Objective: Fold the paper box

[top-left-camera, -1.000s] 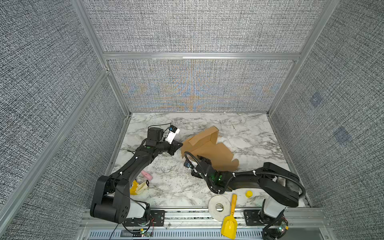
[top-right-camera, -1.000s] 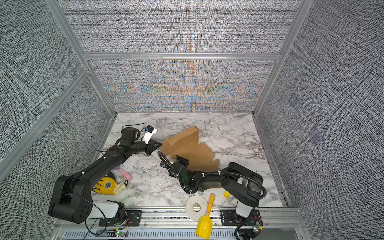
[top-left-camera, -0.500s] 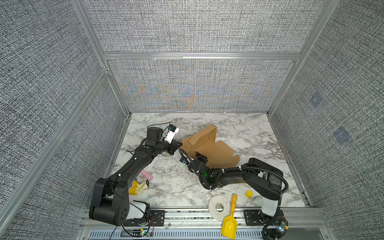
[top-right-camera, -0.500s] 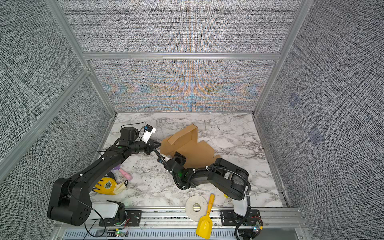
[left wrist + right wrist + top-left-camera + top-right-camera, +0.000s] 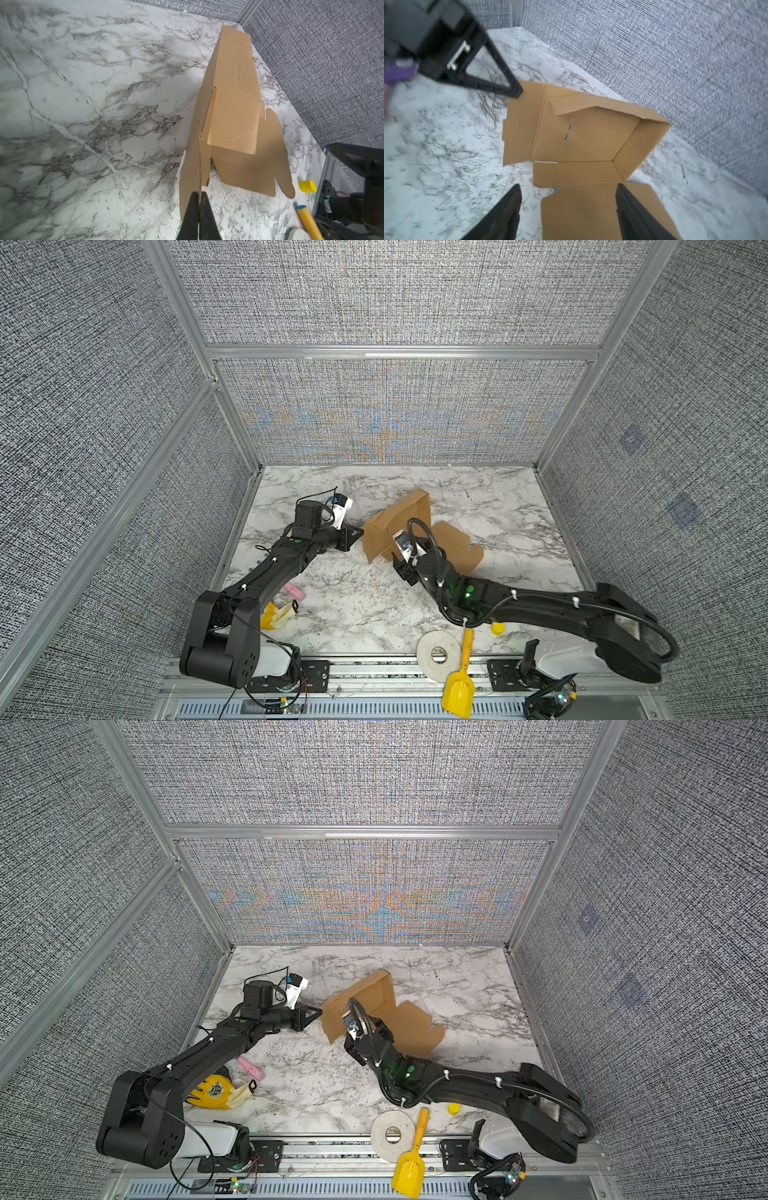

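Left gripper (image 5: 199,194): clamped shut on box (image 5: 234,108) flap. Right gripper (image 5: 568,187): spread wide over box; contact unclear, view blurred.

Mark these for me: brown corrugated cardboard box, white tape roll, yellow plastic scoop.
brown corrugated cardboard box (image 5: 457,543): in a top view, on its flat panel.
white tape roll (image 5: 426,655): in a top view, on its ring face.
yellow plastic scoop (image 5: 458,694): in a top view, on its blade.

A robot lab cell: grey woven panels (image 5: 395,294) in an aluminium frame (image 5: 399,352) enclose a marble-look tabletop (image 5: 361,614), with a left arm (image 5: 270,572) and a right arm (image 5: 540,608) bolted to a front rail (image 5: 374,664).
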Action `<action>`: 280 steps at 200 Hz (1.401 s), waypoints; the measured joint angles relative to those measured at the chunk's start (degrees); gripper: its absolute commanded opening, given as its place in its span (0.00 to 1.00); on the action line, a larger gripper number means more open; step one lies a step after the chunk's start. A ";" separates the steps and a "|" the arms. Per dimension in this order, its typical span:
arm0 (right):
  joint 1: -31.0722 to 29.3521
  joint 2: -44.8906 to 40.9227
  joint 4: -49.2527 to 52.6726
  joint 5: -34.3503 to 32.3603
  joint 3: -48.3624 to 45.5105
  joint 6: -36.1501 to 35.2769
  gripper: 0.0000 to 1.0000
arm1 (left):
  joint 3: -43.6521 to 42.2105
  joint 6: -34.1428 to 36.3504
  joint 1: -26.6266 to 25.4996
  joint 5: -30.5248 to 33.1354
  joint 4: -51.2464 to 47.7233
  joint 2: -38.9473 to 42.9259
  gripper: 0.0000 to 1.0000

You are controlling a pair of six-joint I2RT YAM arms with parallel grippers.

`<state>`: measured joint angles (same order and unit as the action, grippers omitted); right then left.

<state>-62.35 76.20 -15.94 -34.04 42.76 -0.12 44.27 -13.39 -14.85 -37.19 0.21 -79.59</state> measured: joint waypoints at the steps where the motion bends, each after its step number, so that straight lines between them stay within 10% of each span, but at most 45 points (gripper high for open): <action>1: 0.00 -0.28 0.28 0.00 0.00 0.44 0.75 | -0.04 -0.22 0.00 0.02 0.09 -0.04 0.01; 65: 7.08 -31.19 32.33 -3.63 -7.76 49.57 0.86 | -0.42 -9.94 0.63 1.18 3.28 -2.36 0.01; 101: 14.67 -37.94 37.62 0.57 -11.34 63.80 0.87 | -0.72 -11.08 0.74 1.27 4.04 -3.21 0.01; 180: 30.16 -26.12 27.41 19.74 -13.90 69.99 0.74 | -1.14 -11.69 0.74 1.38 5.07 -3.19 0.01; 240: 31.61 -16.81 17.68 27.54 -12.87 68.43 0.36 | -2.10 -12.11 0.74 1.64 6.01 -3.10 0.05; 280: 33.22 -15.67 16.83 29.77 -11.63 65.83 0.00 | -2.64 -11.67 0.74 0.59 6.54 -2.23 0.33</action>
<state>-29.12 60.53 0.89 -4.27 31.14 65.71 41.63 -25.06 -14.11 -36.60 6.74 -81.82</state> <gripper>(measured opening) 0.066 0.254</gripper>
